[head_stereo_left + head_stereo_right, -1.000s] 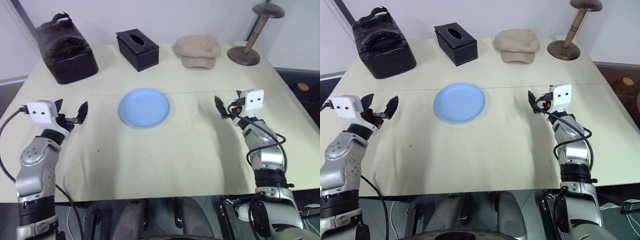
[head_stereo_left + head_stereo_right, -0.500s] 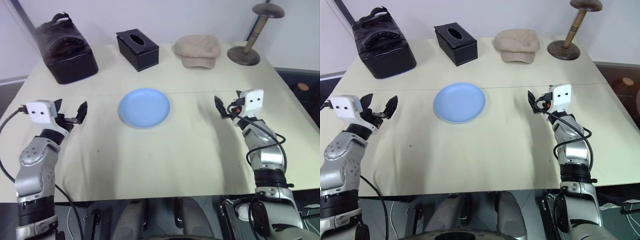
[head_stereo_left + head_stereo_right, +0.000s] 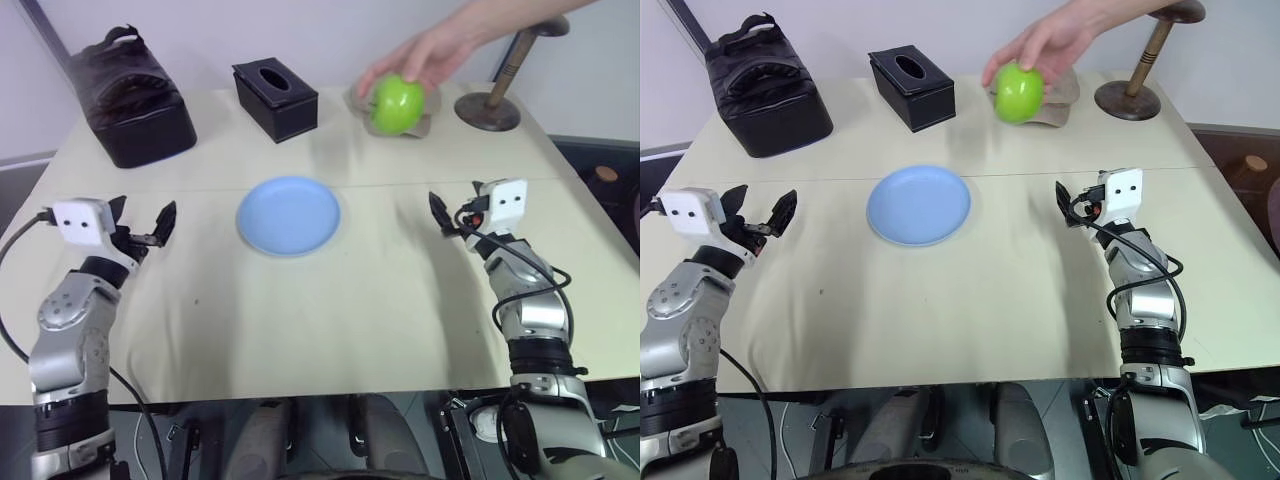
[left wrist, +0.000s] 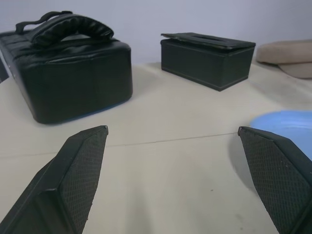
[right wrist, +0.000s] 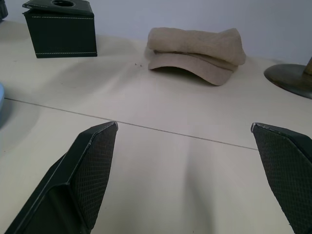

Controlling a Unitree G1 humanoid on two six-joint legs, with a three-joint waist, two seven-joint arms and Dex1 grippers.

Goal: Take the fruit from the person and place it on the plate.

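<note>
Eye views: apple [image 3: 397, 103] held aloft in person's hand [image 3: 425, 55], above the cap [image 3: 1065, 95] at the table's far side, well apart from the plate [image 3: 289, 215]. Round; no long axis, stem direction unclear. Right gripper [image 3: 437, 213] nearest: should rise and meet it centred

Wrist views: left gripper [image 4: 178, 168] and right gripper both spread, empty

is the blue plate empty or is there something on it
Empty. The light-blue plate shows a bare surface; the green apple is in the person's hand.
</note>
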